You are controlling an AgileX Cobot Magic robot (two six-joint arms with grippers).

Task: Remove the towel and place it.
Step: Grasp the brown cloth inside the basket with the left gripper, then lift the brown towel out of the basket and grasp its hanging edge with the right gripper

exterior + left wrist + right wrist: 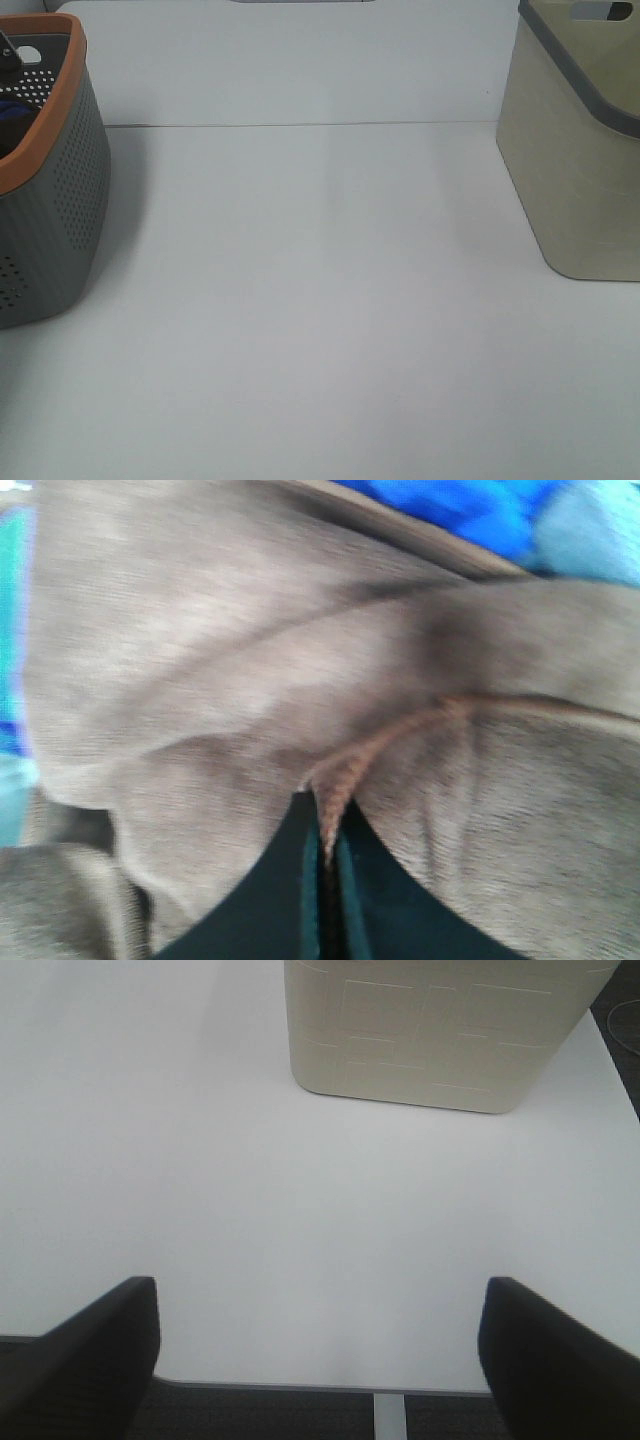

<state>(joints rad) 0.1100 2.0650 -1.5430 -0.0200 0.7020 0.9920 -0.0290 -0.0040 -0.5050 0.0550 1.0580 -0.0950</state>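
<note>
**Left end effector clamped on the towel; right one idle and open**

You have a white, flat table filling most of the high view, with its middle bare. At the right edge of that frame, from the top corner down past the middle, stands a beige plastic bin with a grey rim. At the left edge, from the upper corner down to mid-height, stands a grey perforated plastic basket with an orange rim. Most of its inside is cut off by the frame.

Your soft brown towel shows only in the left wrist view, where it fills nearly the whole picture in loose folds. It lies over a bright blue cloth that peeks out behind it.

Your left end effector has its dark fingers pressed together on a raised ridge of the towel.

Your right end effector hangs over the bare table in front of the beige bin, with its fingers spread wide and nothing between them.
</note>
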